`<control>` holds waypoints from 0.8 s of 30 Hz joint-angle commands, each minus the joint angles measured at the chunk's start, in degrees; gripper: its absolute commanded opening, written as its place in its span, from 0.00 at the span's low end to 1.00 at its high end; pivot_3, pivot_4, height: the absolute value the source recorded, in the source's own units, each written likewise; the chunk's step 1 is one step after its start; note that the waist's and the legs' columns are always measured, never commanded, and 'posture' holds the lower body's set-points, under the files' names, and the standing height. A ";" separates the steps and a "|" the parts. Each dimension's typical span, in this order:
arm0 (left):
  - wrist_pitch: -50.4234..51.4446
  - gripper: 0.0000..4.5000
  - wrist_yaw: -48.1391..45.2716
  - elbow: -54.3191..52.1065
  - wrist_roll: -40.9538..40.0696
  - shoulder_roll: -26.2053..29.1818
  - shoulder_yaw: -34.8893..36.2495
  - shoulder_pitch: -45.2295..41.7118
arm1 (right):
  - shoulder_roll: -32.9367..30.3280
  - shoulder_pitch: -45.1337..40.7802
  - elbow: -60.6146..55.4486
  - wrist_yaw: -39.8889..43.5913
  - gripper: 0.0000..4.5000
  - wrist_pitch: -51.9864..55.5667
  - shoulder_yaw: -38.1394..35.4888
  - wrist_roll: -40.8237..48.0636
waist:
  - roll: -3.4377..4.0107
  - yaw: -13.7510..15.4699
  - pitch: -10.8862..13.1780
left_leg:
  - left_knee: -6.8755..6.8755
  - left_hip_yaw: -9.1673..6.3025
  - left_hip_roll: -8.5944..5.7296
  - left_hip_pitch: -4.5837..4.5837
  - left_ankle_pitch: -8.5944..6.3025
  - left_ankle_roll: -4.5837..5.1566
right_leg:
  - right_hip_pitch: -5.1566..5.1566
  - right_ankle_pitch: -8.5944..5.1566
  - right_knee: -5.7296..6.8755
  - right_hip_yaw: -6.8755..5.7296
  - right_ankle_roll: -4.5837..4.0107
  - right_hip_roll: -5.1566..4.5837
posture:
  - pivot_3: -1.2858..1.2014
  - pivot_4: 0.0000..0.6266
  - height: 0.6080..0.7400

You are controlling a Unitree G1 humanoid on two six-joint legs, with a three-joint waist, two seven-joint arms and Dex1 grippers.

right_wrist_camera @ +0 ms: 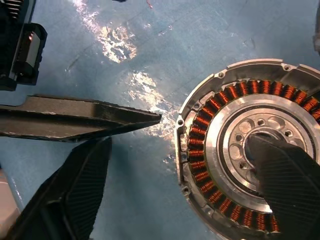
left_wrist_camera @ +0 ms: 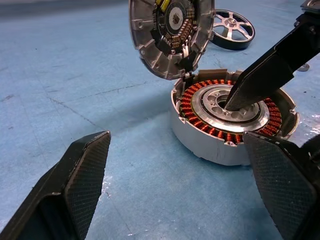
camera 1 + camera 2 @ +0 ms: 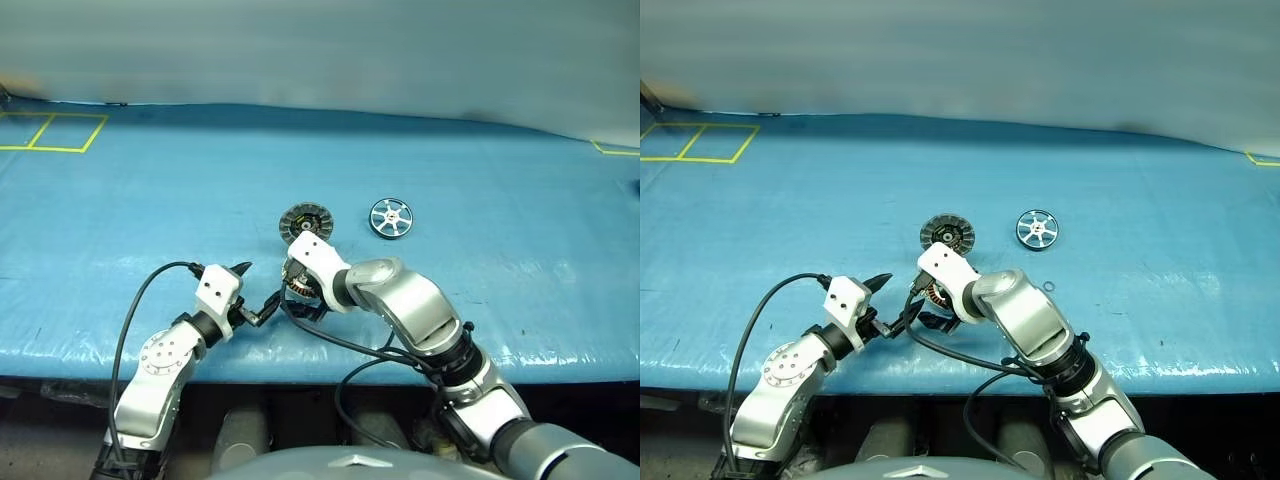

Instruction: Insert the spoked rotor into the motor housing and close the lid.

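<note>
The housing (image 2: 227, 120) sits on the blue bench (image 3: 150, 200) near its front edge, about midway along, copper windings and silver centre facing up. Its lid (image 2: 170, 35) stands open on the far side, hinged at the rim and nearly upright, ribbed inner face toward the robot. The rotor (image 3: 390, 218) lies flat on the bench farther back and to the right of the housing, apart from it, with nothing touching it. The right gripper (image 1: 200, 150) hangs over the housing, pointing steeply down, its fingers spread wide and holding nothing: one fingertip (image 2: 240, 97) is over the silver centre, though I cannot tell if it touches, and the other is outside the rim on the near side. The left gripper (image 3: 255, 292) hovers just left of the housing, above the front edge, its fingers also wide apart and empty.
</note>
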 commanded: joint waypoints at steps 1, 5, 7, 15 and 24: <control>-0.57 1.00 -0.59 -2.01 -0.71 0.08 -0.29 0.08 | 1.15 -3.44 -5.86 -1.74 1.00 3.32 -5.08 2.74 | 0.04 0.03 0.04 | 0.03 -0.01 0.00 -0.05 0.00 0.00 | -0.04 0.01 0.01 -0.01 0.01 0.00 | 0.52 0.24 1.00; -0.21 1.00 -1.20 -2.16 -1.09 0.15 -0.45 0.01 | -2.12 -5.92 -12.14 -0.38 1.00 7.83 -11.28 7.41 | 0.11 0.05 0.08 | 0.13 -0.07 -0.01 -0.39 0.01 0.02 | -0.29 0.05 0.02 -0.06 0.08 0.06 | 0.52 0.24 1.00; -0.12 1.00 -1.52 -2.19 -1.39 0.22 -0.47 -0.02 | -5.01 -5.50 -14.36 0.02 1.00 8.19 -14.23 9.42 | 0.10 0.25 0.08 | 0.12 -0.13 -0.01 -0.46 0.02 0.04 | -0.29 0.08 -0.01 -0.11 0.15 0.16 | 0.52 0.24 1.00; 0.40 1.00 -2.07 -2.56 -2.22 -0.03 -0.88 0.33 | -5.06 12.52 -18.21 -8.99 1.00 -12.46 -29.23 7.06 | 0.14 0.40 0.12 | 0.07 -0.12 -0.04 -0.51 0.00 0.08 | -0.07 0.21 -0.08 -0.15 0.54 0.41 | 0.52 0.24 1.00; 1.71 1.00 -2.70 -2.37 -2.62 -0.03 -2.00 -0.71 | 4.72 33.14 -4.29 -24.88 1.00 -48.86 -32.62 1.08 | 0.21 0.14 0.17 | 0.16 -0.01 0.00 -0.41 0.06 0.03 | -0.05 0.17 -0.02 0.10 0.92 0.62 | 0.52 0.24 1.00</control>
